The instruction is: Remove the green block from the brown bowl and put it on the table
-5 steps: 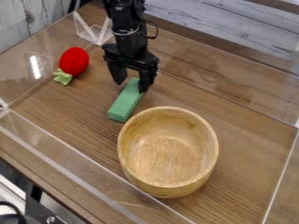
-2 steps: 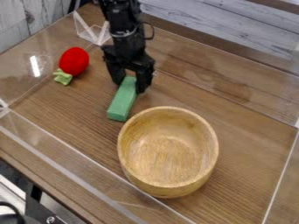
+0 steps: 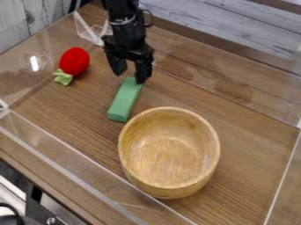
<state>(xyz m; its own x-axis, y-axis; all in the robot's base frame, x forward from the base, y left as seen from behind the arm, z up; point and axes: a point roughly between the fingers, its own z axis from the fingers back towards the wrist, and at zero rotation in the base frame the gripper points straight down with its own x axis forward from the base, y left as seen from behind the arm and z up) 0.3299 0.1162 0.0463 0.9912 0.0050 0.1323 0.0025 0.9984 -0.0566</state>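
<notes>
Since the tabletop (image 3: 235, 97) now carries the green block (image 3: 123, 98) flat on its wood, outside the empty brown bowl (image 3: 170, 150), I judge the task all but finished, with only pulling the arm clear left. My fingers (image 3: 129, 70) hang spread wide, gripping nothing, just above the block's far end. Its long axis runs from beneath them down toward the bowl's rim.
</notes>
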